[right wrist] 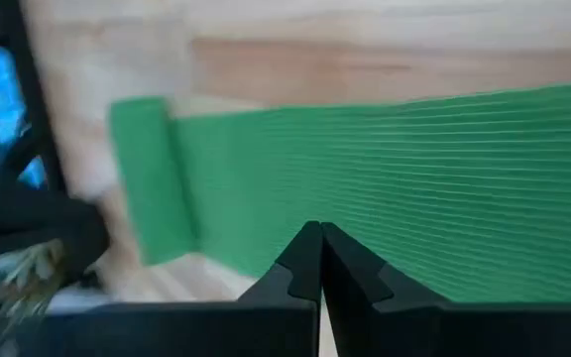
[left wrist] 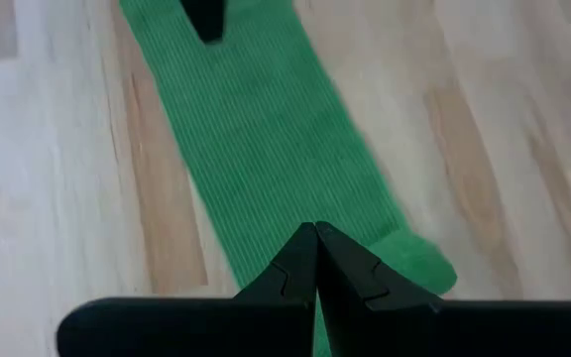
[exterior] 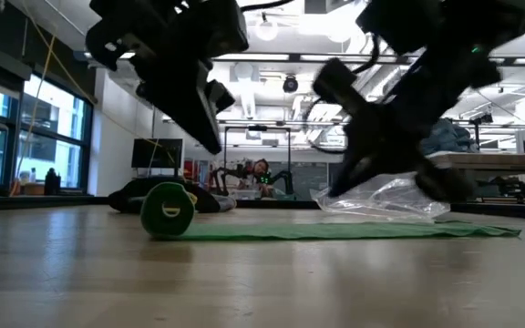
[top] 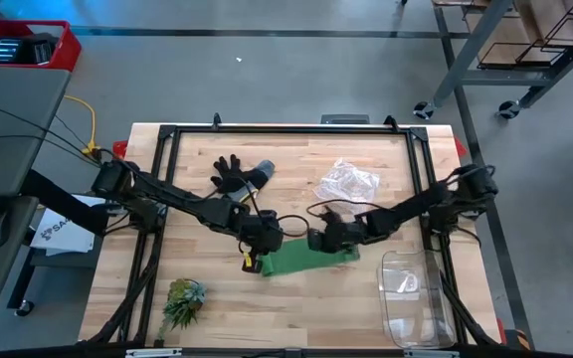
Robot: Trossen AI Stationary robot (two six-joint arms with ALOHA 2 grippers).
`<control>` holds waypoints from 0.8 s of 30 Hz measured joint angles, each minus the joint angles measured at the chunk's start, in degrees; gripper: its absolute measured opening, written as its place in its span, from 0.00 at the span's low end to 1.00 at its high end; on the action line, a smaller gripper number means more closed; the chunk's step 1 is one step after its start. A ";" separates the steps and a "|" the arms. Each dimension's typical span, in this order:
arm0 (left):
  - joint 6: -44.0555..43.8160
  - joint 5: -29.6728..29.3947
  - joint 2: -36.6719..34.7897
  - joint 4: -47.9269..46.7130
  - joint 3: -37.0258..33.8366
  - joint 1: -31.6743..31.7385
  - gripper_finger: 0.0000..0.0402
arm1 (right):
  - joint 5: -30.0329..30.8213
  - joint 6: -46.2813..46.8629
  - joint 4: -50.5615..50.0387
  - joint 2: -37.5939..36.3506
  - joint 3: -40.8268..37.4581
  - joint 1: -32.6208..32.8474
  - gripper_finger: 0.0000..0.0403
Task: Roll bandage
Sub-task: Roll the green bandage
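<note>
1. The mid-green ribbed soft fabric bandage strip (top: 311,261) lies flat on the pale wooden tabletop (top: 296,159), near its front middle. Its long axis runs across the tabletop from one arm to the other. The end on the left arm's side is already wound into a small green roll (exterior: 168,210).
2. The left gripper (top: 260,237) hangs over the rolled end, with its two dark fingers (left wrist: 300,268) pressed together and holding nothing. The roll sits just below and beside them.
3. The right gripper (top: 324,239) is over the flat stretch of the strip, its fingers (right wrist: 310,260) likewise closed on nothing. Whether their tips press the fabric cannot be told.
4. Judged from this, the left arm is the nearer to the roll. Further rolling would run along the strip's long axis toward the right gripper, and most of the strip is still unrolled.
5. A white sheet at the tabletop's left edge carries dark lettering that begins "SA". The rest is hidden, and no other writing can be read.
</note>
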 joint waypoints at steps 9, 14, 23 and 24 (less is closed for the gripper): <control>0.98 0.34 1.05 1.30 -0.07 -0.68 0.00 | -7.31 -2.84 15.30 8.26 0.17 -0.90 0.00; -0.06 0.54 3.72 0.79 -0.16 -0.63 0.00 | -7.83 -3.38 15.74 9.01 0.21 -0.90 0.00; -3.79 3.55 6.87 -2.88 -0.03 -2.04 0.00 | -8.00 -3.98 12.44 8.92 0.34 -0.90 0.00; -3.93 3.55 6.65 -3.42 -0.01 -2.10 0.00 | -7.98 -3.78 11.86 8.92 0.34 -0.90 0.00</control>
